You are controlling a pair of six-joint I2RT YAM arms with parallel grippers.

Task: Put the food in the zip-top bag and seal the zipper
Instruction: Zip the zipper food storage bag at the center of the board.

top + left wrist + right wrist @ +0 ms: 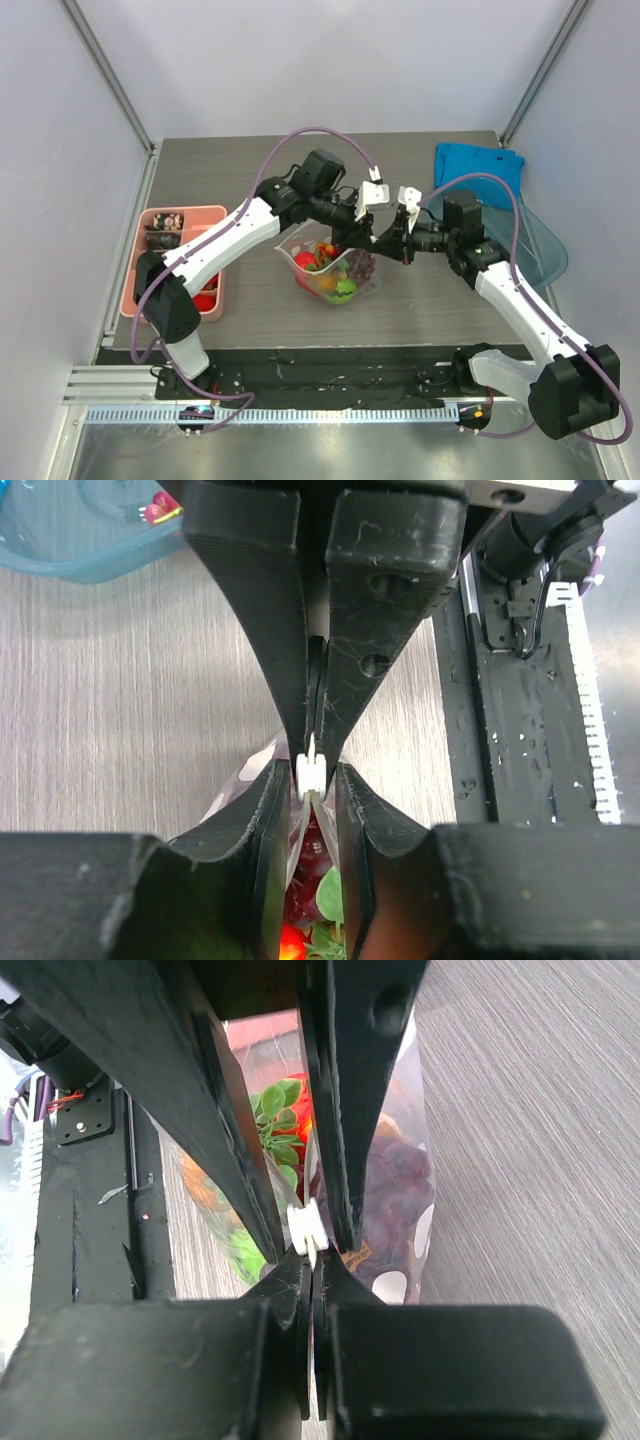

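The zip-top bag (335,270) stands upright mid-table, full of food: purple grapes (361,265), red, green and orange pieces. Both grippers meet at its upper right corner. My left gripper (363,240) straddles the bag mouth, its jaws part open on either side of the zipper just behind the white slider (310,770); grapes (310,850) show in the narrow gap between them. My right gripper (388,243) is shut flat on the bag's end edge (318,1270), right beside the slider (306,1228). The right wrist view shows grapes (395,1175) and green leaves (275,1110) through the dotted plastic.
A pink compartment tray (185,211) sits at the left with a red piece (206,294) in it. A clear blue tub (545,245) and a blue cloth (478,165) lie at the back right. The black base rail (330,370) runs along the near edge.
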